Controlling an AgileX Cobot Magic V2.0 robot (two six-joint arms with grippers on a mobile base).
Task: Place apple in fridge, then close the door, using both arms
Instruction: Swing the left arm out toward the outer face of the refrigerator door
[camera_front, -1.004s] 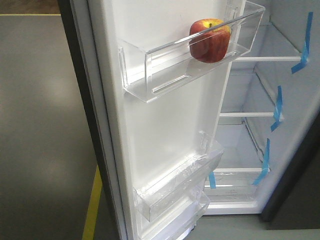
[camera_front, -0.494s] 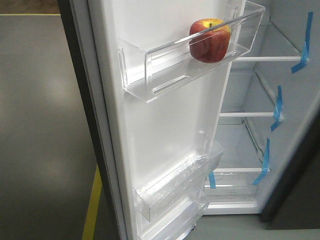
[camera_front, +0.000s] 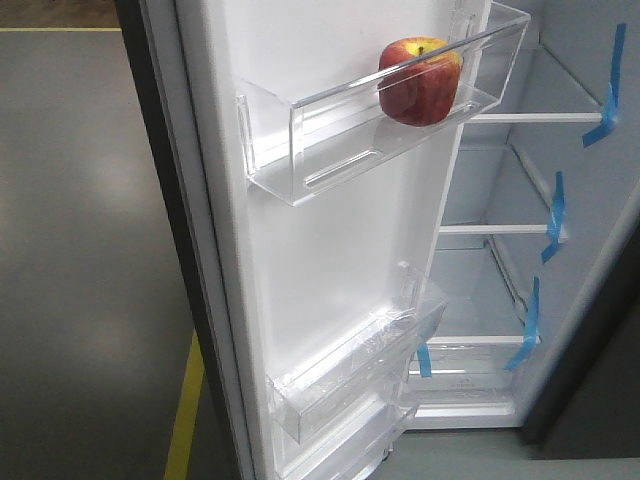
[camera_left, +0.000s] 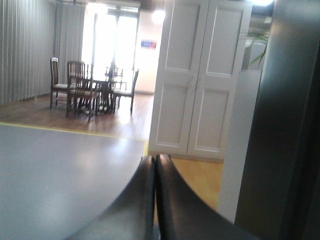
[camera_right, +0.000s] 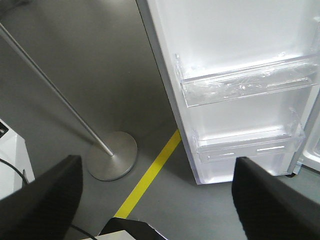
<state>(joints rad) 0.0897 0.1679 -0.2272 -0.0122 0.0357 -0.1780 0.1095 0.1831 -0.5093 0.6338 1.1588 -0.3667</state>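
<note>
the apple (camera_front: 420, 82) sits in the upper bin (camera_front: 300, 150) of the open door (camera_front: 320, 290) — placing looks done, so closing comes next: the left gripper (camera_left: 155, 200), fingers pressed together, or the right gripper (camera_right: 155, 167), spread and empty, must push it shut.

door (camera_front: 330, 250) top cropped, dining chairs (camera_left: 75, 84) blurred

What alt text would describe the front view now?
A red apple sits in the top clear bin of the open door. Right of it, white shelves with blue tape; left, grey floor.
</note>
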